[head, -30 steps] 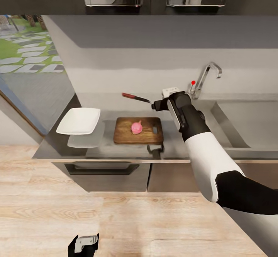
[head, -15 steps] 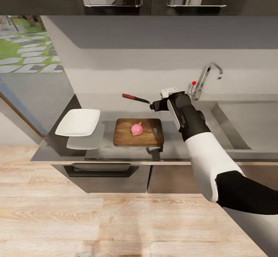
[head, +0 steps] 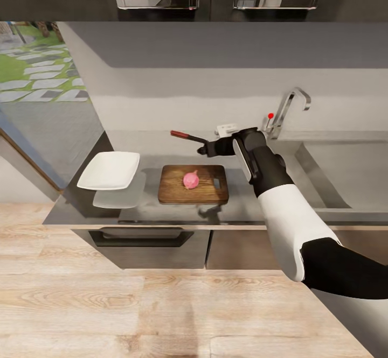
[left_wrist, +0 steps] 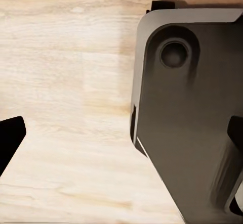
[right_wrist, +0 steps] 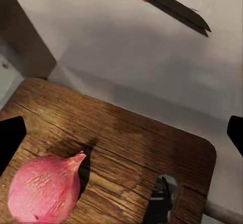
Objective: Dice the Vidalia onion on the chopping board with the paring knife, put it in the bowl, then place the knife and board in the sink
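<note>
Between your R fingertips [right_wrist: 10, 140], spread wide w/ nothing pinched, the wrist cam looks down on the chopping board [right_wrist: 126, 133]. The Vidalia onion [right_wrist: 43, 191] sits whole on the board, pointed tip up, casting a shadow toward the slot hole. In the head view your right gripper [head: 206, 148] hangs over the board's back edge, above the end w/ the slot, arm reaching in from the R. The paring knife [head: 186, 135] lies flat on the countertop [head: 242, 196] just behind the board, red handle to the L, dark blade pointing toward the gripper; not touched by the fingers.

The onion is near the board's middle in the head view. L of the board, apart from it, is the bowl [head: 109, 168], white, nothing in it. The sink [head: 345, 169] is off to the R w/ its tap [head: 285, 110] and red knob at the back.

Your left gripper [left_wrist: 121, 135] has its fingertips [left_wrist: 9, 138] apart too, nothing held, aimed at the wooden floor [left_wrist: 66, 82] and the robot's dark base [left_wrist: 187, 133].
</note>
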You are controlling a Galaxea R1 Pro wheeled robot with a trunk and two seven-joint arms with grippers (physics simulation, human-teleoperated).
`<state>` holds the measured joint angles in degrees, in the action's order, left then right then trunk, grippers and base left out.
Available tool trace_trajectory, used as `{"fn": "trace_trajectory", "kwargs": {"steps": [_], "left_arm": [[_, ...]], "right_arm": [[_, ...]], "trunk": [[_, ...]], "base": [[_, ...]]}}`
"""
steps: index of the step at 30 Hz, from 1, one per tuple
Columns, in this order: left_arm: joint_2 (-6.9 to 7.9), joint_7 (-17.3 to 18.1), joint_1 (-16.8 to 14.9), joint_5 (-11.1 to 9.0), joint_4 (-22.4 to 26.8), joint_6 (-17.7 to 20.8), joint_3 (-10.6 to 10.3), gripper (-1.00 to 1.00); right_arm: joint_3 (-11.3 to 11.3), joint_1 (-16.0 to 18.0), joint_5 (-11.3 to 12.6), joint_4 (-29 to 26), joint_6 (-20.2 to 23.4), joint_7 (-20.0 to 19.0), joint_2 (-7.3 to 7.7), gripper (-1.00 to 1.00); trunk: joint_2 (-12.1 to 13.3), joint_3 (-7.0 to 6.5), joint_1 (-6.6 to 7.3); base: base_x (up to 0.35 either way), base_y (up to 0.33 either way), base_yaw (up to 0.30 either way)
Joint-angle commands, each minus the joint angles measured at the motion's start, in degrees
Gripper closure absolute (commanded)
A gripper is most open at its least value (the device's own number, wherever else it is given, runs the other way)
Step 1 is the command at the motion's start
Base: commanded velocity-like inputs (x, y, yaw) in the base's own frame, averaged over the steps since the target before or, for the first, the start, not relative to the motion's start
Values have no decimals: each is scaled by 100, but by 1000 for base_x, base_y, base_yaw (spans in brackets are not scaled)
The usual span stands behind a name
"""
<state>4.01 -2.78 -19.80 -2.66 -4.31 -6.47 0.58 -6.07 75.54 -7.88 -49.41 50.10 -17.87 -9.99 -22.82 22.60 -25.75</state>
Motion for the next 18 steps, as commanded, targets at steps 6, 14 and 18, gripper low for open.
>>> {"fn": "trace_trajectory", "kwargs": {"steps": [6,14,18], "left_arm": [[-8,2,10,-338,-20,-24,3,-100],[9,-10,15,-433,-26,57,8,-100],[6,-9,19,-436,-26,266,4,-100]], "right_arm": [[-267,5,-64,-7,15,-225,-1,-100],[-450,5,-71,1,17,-235,-1,-100],[-455,5,-69,3,17,-235,-1,-100]], "trunk": [[-10,9,-3],[-10,9,-3],[-10,9,-3]], "base": [[144,0,0],[310,36,0],[304,111,0]]}}
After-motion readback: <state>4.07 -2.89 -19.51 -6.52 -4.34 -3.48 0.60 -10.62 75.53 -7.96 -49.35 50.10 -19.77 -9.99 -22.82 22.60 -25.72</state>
